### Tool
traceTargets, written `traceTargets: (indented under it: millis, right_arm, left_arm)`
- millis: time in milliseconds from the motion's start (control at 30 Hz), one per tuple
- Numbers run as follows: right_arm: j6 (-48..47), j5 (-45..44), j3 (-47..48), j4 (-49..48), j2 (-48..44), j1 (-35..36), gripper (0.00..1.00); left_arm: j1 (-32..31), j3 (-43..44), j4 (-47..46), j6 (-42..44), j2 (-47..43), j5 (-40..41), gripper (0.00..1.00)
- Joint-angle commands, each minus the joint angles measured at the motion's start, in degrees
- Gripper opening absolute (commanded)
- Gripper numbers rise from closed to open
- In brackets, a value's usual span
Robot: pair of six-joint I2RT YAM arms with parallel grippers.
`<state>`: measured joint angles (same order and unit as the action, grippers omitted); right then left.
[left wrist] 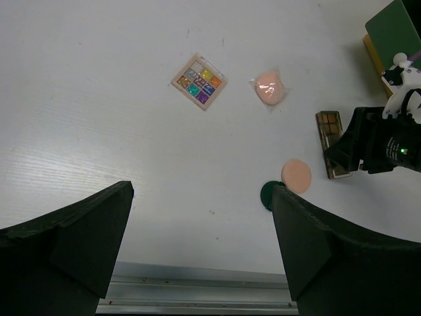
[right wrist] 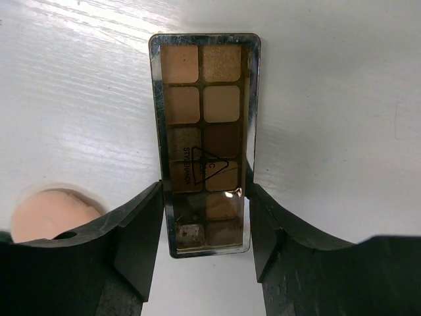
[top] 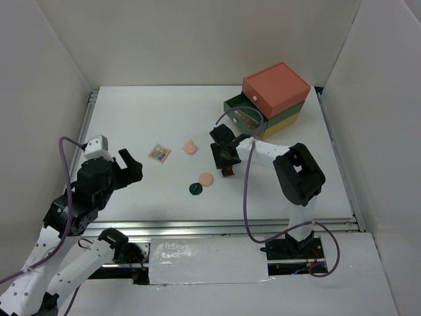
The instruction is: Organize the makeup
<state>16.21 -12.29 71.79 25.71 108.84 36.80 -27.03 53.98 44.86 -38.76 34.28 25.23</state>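
Nearest the arm bases, on the left, the left arm's fingers (left wrist: 72,243) hang spread wide above the desk (top: 131,125), holding nothing. Just beyond, toward the middle, a dark green disc (top: 195,189) lies right against a peach compact (top: 206,178). Beside that compact, on its right, a long eyeshadow palette (right wrist: 205,99) lies flat with its pans facing up. The right arm's fingers (right wrist: 131,243) stand on either side of its near half, pads against both long edges. They are pinching the palette, which is not yet off the desk.

To my eye this is the pick-up. It would go best with the squeeze square across the narrow width and the lift straight up, so the thin case neither pivots nor scrapes. The left pad should stay clear of the peach compact close by. A hold nearer the palette's middle would balance better; gripped toward one end, it may droop.

Farther back lie a small square palette (top: 159,153) and a second peach compact (top: 190,147), apart from each other. At the far right stands the drawer box (top: 276,85). Its orange top is shut. The green middle drawer (top: 231,106) is pulled out, with what looks like another brown palette (top: 247,117) inside. The yellow bottom seems shut, though I cannot be sure.
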Motion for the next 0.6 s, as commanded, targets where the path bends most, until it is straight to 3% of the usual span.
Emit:
traceTargets:
  millis: [0,167,433,533,567]
  right_arm:
    - [1.37,7.46,-2.44,-1.89,-0.46,0.12,0.16]
    - [1.37,5.71,-3.06,-2.51,-6.95,0.12,0.15]
    - [0.50,-0.62,1.24,1.70,-7.86,0.03,0.18]
    - [-0.03,-1.68,2.74,2.58,-4.34,-0.32,0.35]
    - [-0.21,-1.85,2.83,2.59,-3.64,-0.32,0.53]
  left_arm:
    - [0.04,-0.45,-1.71,1.06,-0.18,0.61,1.00]
    - [0.04,-0.54,-1.88,1.06,-0.45,0.69,0.99]
    - [0.04,-0.54,-1.97,1.15,-0.18,0.43,0.99]
    - [0.04,-0.54,-2.06,1.32,0.17,0.34,0.99]
    - [0.04,-0.45,-2.06,1.32,0.26,0.26,0.99]
